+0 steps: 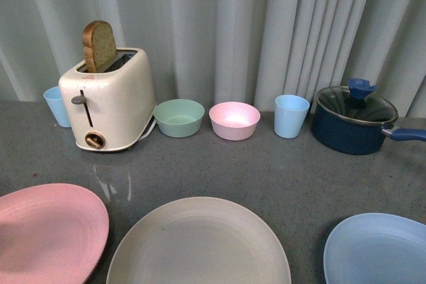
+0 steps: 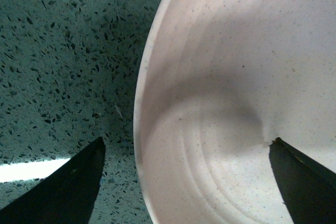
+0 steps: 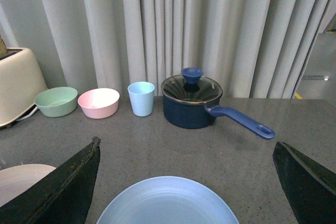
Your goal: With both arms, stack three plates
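Three plates lie in a row along the near edge of the grey table: a pink plate (image 1: pixel 46 231) on the left, a beige-grey plate (image 1: pixel 200 244) in the middle and a light blue plate (image 1: pixel 379 247) on the right. Neither arm shows in the front view. My left gripper (image 2: pixel 187 140) is open and close above a pale pinkish plate (image 2: pixel 236 103), straddling its rim, with one finger over the table and the other over the plate. My right gripper (image 3: pixel 186 142) is open, held above and on the near side of the light blue plate (image 3: pixel 168 203), with nothing between its fingers.
Along the back, before a grey curtain, stand a blue cup (image 1: pixel 57 106), a cream toaster (image 1: pixel 110 98) with bread in it, a green bowl (image 1: pixel 178 118), a pink bowl (image 1: pixel 234 120), another blue cup (image 1: pixel 291 116) and a lidded dark blue saucepan (image 1: pixel 351 121) with its handle pointing right.
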Motion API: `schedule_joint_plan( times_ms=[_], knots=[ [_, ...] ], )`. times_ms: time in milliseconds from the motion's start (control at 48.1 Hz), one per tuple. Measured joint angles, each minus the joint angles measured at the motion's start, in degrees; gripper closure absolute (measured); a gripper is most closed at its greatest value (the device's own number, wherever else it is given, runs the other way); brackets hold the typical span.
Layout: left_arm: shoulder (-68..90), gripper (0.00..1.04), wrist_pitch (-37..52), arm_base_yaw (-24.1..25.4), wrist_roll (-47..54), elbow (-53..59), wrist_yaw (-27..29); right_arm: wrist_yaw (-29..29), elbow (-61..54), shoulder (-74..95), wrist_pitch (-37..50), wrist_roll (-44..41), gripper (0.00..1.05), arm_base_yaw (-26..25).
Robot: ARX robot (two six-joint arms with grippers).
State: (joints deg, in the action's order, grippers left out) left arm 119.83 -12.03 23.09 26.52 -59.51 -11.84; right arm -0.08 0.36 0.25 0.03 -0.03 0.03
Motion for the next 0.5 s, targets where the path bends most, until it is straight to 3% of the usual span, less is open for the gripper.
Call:
schedule_joint_plan(
  times_ms=[166, 415, 499],
  knots=[
    [0.1, 0.34, -0.6, 0.1, -0.2, -0.2, 0.3, 0.0, 0.0, 0.0, 0.0, 0.0, 0.07, 0.0],
    [0.3, 0.86, -1.9, 0.2, -1.1, -0.9, -0.3, 0.0, 0.0, 0.0, 0.0, 0.0, 0.07, 0.0],
    [0.0, 0.98, -3.3, 0.8, -2.1, -1.8, -2.0, 0.0, 0.0, 0.0, 0.0, 0.0, 0.07, 0.0]
  ],
)
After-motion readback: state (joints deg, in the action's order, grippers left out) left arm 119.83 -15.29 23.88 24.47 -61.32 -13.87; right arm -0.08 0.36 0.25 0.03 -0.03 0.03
